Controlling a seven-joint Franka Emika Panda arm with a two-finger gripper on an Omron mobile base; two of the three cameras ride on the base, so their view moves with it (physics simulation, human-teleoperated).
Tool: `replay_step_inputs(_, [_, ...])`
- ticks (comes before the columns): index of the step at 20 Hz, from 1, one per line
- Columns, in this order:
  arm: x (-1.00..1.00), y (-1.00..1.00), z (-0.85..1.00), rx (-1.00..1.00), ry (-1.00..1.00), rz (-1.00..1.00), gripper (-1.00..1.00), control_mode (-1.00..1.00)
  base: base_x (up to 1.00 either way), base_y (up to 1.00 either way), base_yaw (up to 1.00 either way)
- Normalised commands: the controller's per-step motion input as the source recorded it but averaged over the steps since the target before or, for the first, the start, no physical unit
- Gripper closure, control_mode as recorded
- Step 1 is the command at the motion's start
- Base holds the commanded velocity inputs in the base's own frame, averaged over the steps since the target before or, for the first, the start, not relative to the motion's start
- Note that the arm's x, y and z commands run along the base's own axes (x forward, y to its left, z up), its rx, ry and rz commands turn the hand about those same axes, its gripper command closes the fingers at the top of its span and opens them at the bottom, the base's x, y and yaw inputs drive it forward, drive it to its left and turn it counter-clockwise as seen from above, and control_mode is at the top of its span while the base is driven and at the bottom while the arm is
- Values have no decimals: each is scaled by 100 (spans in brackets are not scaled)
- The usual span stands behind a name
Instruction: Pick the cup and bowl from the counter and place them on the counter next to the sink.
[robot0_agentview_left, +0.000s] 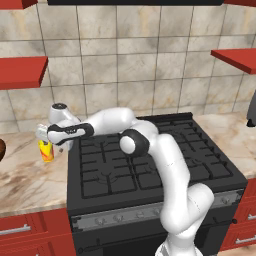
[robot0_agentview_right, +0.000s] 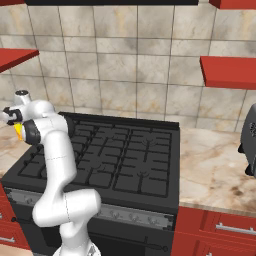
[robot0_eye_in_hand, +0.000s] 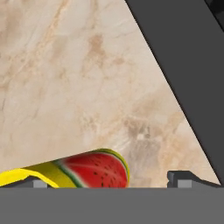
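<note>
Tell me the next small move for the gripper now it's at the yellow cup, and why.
Probably centre the fingers over the cup. In the hand view the small yellow cylindrical cup with its watermelon mark lies under the left fingertip and reaches out past it, over the marbled stone counter. From the left base view the gripper is right at the cup, beside the black stove. Whether it already grips is unclear.

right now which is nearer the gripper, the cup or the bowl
The cup: yellow, right below the gripper. The brown bowl sits farther left at the frame edge.
</note>
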Motion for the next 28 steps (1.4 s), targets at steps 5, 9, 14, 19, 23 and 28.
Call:
replay_step_inputs(5, [0, 0, -13, 0, 5, -3, -100, -100, 0, 0, 0])
replay_step_inputs(9, [0, 0, 0, 0, 0, 0, 100, -100, 0, 0, 0])
replay_step_inputs(14, [0, 0, 0, 0, 0, 0, 100, -100, 0, 0, 0])
replay_step_inputs(19, [0, 0, 0, 0, 0, 0, 100, -100, 0, 0, 0])
replay_step_inputs(23, [-23, -7, 0, 0, -1, 0, 100, -100, 0, 0, 0])
replay_step_inputs(28, [-52, -9, 7, 0, -16, 4, 100, -100, 0, 0, 0])
